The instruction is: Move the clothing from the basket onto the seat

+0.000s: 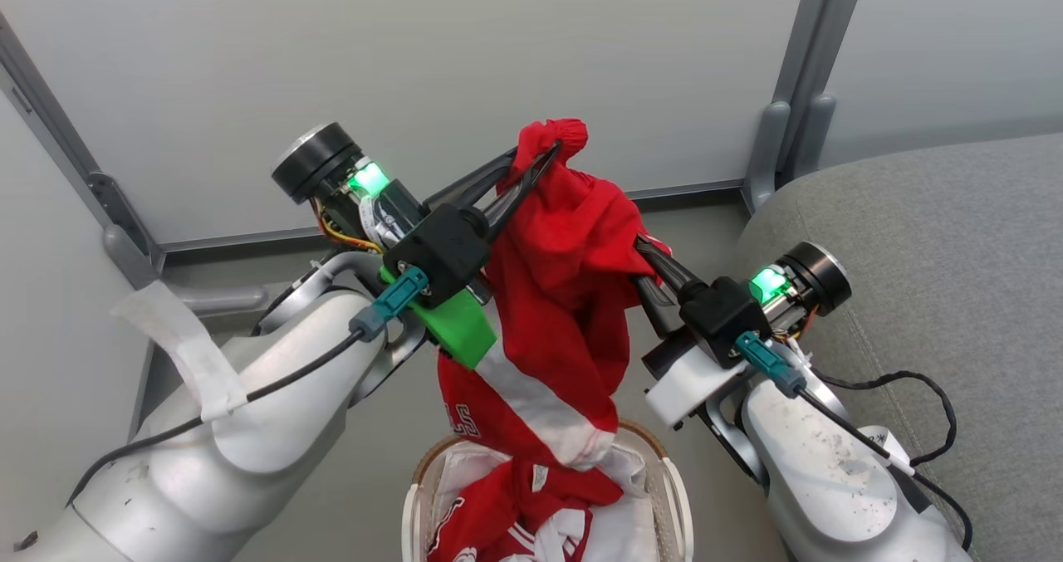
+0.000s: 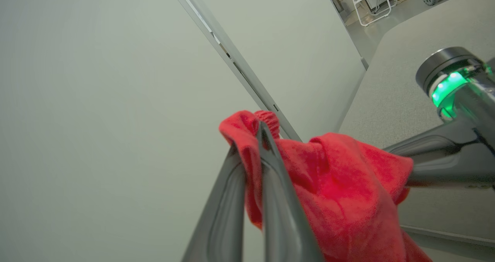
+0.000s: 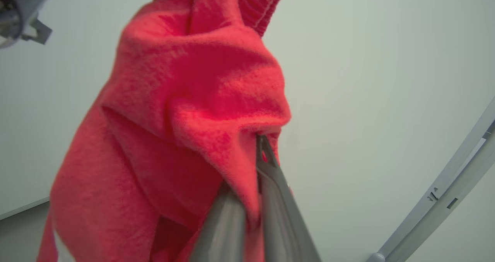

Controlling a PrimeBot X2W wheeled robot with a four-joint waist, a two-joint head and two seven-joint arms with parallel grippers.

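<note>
A red jersey (image 1: 565, 296) with white stripes hangs stretched above the basket (image 1: 413, 496), its lower end still trailing into it. My left gripper (image 1: 552, 151) is shut on a bunched top fold of this clothing; the left wrist view shows the fingers (image 2: 270, 169) pinching red cloth (image 2: 340, 184). My right gripper (image 1: 641, 242) is shut on the jersey's side, its tips (image 3: 261, 142) buried in the fabric (image 3: 185, 99). More red and white clothing (image 1: 515, 504) lies in the basket on a white liner. The grey seat (image 1: 930, 238) is to the right.
Pale partition panels with grey frame posts (image 1: 781, 130) stand close behind and to the left. Grey floor lies between the basket and the panels. The seat's rounded edge (image 2: 390, 91) runs up to the panel. A white chair (image 2: 367, 2) stands far off.
</note>
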